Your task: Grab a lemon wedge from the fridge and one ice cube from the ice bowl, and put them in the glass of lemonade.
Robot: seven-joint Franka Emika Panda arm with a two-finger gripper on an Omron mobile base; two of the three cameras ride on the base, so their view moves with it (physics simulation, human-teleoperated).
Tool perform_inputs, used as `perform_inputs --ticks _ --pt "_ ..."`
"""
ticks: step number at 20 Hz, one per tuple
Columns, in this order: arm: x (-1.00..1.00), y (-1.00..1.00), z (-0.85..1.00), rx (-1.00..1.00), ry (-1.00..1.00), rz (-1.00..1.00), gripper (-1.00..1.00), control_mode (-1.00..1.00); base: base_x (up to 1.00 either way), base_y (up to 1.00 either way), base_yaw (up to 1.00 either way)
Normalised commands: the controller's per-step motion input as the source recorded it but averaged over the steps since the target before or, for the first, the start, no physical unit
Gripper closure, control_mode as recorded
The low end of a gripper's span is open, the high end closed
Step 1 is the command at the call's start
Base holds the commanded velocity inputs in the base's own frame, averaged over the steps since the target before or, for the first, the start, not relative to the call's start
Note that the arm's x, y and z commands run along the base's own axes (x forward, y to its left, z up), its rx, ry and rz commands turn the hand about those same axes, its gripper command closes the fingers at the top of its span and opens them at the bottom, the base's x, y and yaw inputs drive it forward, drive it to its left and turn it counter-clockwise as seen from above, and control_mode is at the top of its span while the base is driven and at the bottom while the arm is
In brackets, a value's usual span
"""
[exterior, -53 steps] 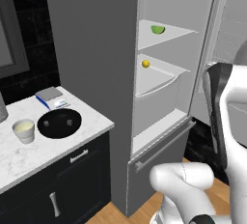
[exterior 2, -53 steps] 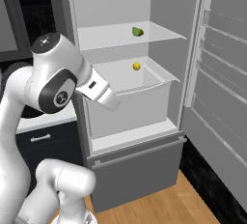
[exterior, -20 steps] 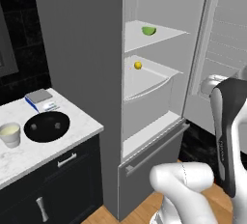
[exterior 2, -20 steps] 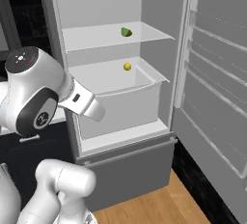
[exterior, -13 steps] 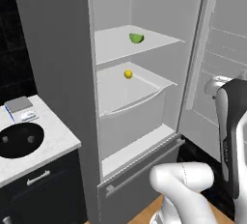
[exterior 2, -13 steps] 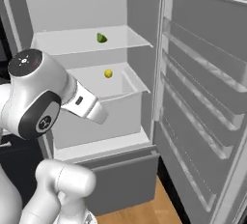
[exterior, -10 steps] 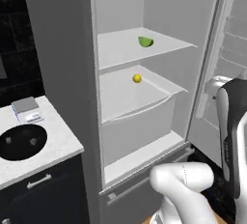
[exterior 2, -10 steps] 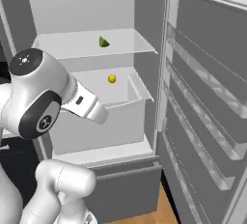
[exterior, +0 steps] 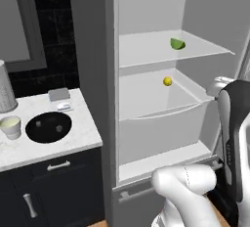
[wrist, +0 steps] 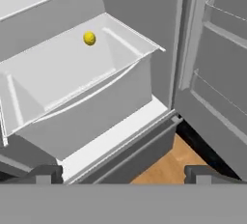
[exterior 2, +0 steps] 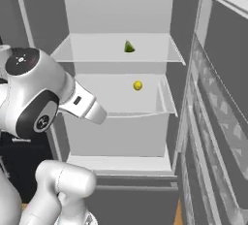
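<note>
The fridge (exterior: 93, 74) stands open, its pale shelves bare except for two small things. The lemon wedge (exterior: 177, 43) lies on the upper shelf toward the right side, rind down; a round yellow ball (exterior: 167, 81) sits on the shelf (wrist: 72, 88) below it and is not wanted. On the counter (exterior: 78, 140) left of the fridge are the black ice bowl (exterior: 48, 126) and, just beside it, the glass of lemonade (exterior: 10, 126).

The step in hand appears to be the first one: reaching for the wedge. The gripper (wrist: 123, 175) hangs low in front of the fridge, pointed down at the drawer and the floor, with its jaws spread wide and nothing between them. It is well apart from the wedge, which sits just at the top edge of the hand view.

The next move calls for lifting and tilting the hand up to the upper shelf, lining the fingers across the wedge, and keeping clear of the shelf edge and the open door (exterior 2: 218, 98) on the right.
</note>
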Motion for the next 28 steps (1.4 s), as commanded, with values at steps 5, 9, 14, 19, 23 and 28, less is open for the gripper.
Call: perform_inputs --ticks 5,9,14,19,23,28 --pt "0.00 0.00 0.00 0.00 0.00 0.00 -1.00 1.00 0.71 -0.53 0.33" --pt "0.00 0.00 0.00 0.00 0.00 0.00 -1.00 1.00 0.32 -0.31 0.38" --pt "-0.13 0.00 0.14 0.00 -0.11 0.07 -1.00 -1.00 -0.01 -0.06 0.16" --pt "-0.34 -0.12 0.78 -0.01 -0.45 0.09 -1.00 -1.00 0.00 0.00 0.00" --pt "-0.02 -0.01 1.00 -0.17 -0.13 0.02 -1.00 -1.00 0.00 0.00 0.00" --pt "0.34 0.00 0.76 -0.20 0.16 0.00 -1.00 -1.00 0.00 0.00 0.00"
